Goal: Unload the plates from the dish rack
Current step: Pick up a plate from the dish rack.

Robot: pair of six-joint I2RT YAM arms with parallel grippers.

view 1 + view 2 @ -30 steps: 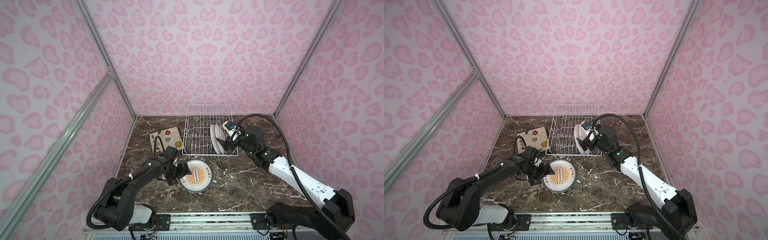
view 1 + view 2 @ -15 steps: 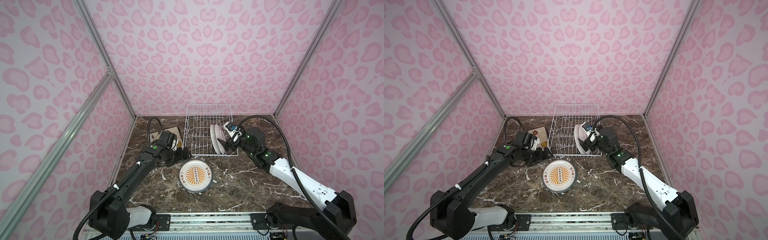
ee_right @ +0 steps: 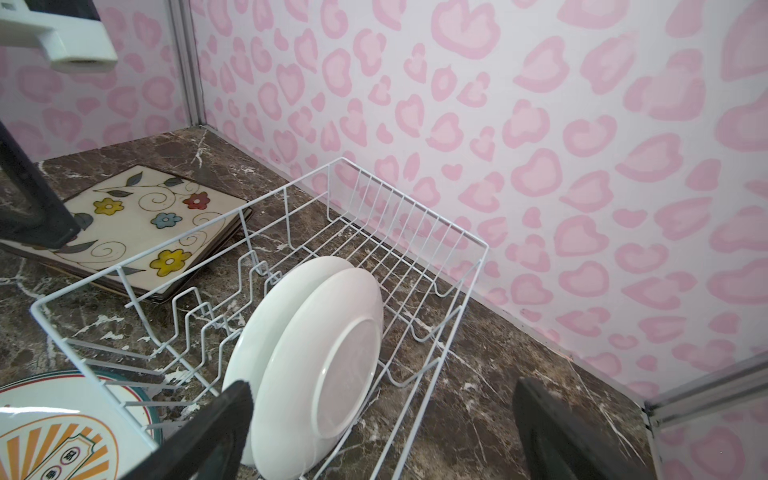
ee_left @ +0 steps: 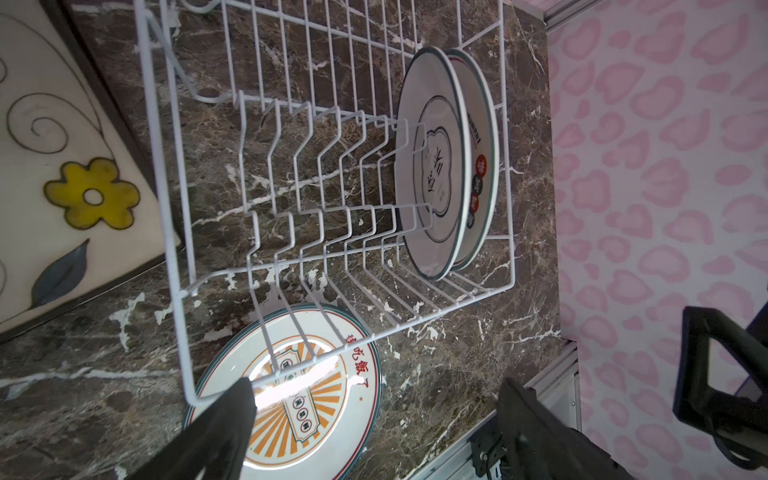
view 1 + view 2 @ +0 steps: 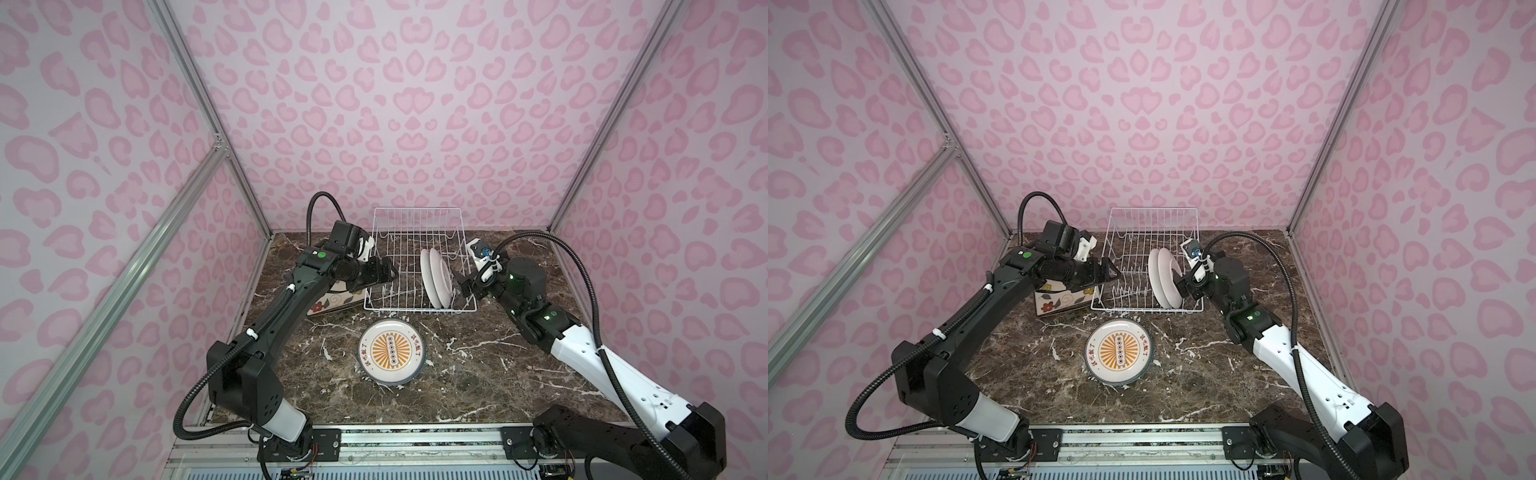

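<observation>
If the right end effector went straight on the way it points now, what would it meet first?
Most likely the nearer white plate, standing on edge in the dish rack: its plain back sits right ahead of the open right end effector. The rack's side wires are close; depth is unclear.

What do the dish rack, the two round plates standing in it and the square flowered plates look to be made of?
Dish rack: probably thin metal wire under a smooth white coating. Round plates: glazed ceramic, or perhaps melamine; the white backs are glossy and have a foot ring. Square plates: likely stoneware, with a duller cream face and dark brown edges.
</observation>
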